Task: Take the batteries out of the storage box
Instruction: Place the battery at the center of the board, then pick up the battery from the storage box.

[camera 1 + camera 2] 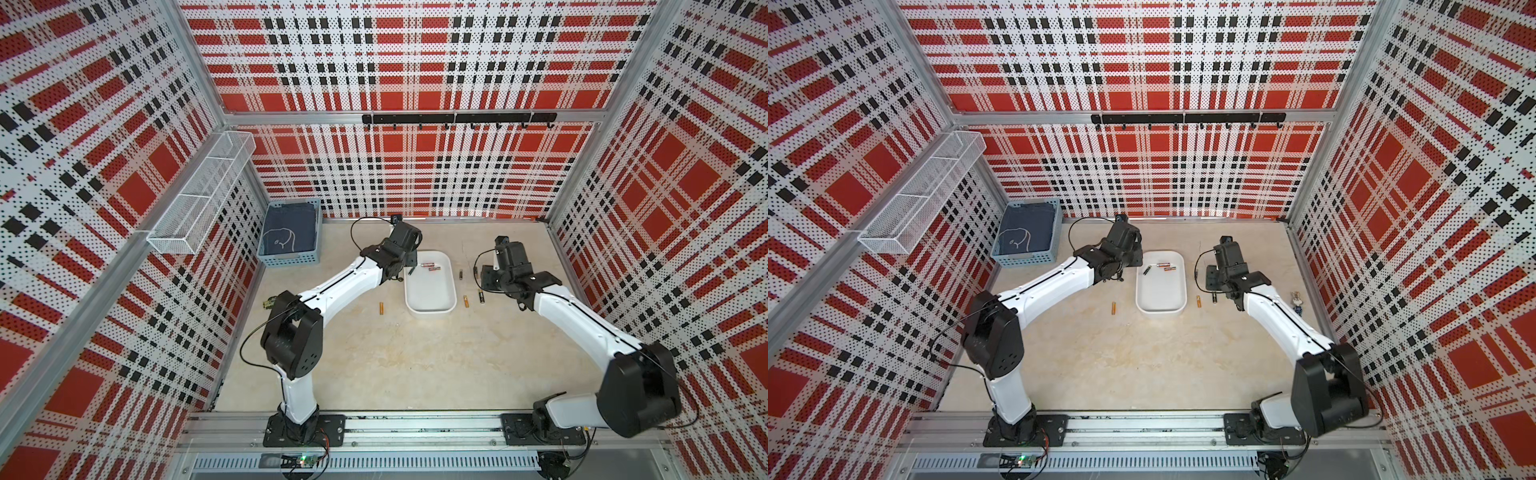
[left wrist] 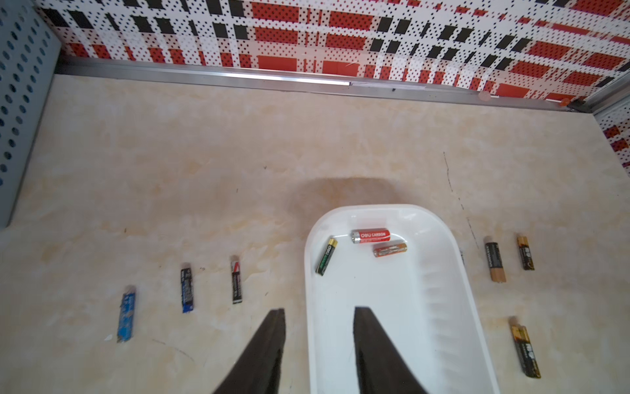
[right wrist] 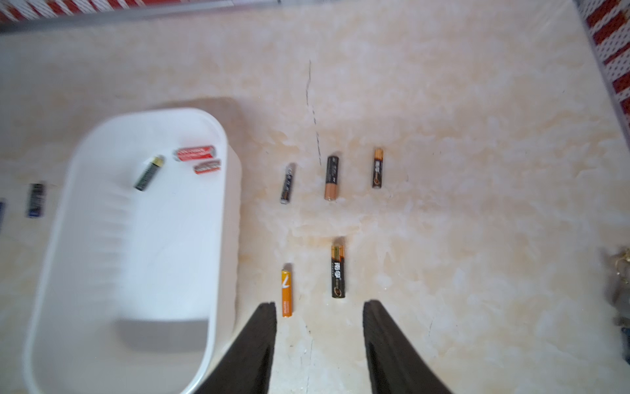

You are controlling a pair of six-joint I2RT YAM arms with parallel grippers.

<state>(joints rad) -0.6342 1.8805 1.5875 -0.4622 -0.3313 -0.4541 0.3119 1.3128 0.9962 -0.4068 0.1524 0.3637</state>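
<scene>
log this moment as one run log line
storage box: three batteries left inside | left gripper: jaws open, empty, over box rim | right gripper: jaws open, empty, above removed batteries on table

I find the storage box (image 2: 392, 283), a shallow glossy white tray with rounded corners, lying flat on the surface (image 2: 204, 170). Three batteries (image 1: 428, 264) lie at its far end:
- a red cell (image 2: 371, 236)
- a shorter red-orange cell (image 2: 390, 249) just beside it
- a slanted black-green cell (image 2: 326, 256) with a gold cap, apart from both

Outside the box, on my left:
- blue cell (image 2: 126, 314)
- black-blue cell (image 2: 186, 287)
- black-red cell (image 2: 237, 281)
- orange cell (image 1: 381, 308)

On my right, roughly parallel:
- slim black cell (image 3: 287, 183)
- black-copper cell (image 3: 331, 177)
- black-orange cell (image 3: 377, 168)
- black-gold cell (image 3: 338, 270)
- slim orange cell (image 3: 286, 292)
</scene>
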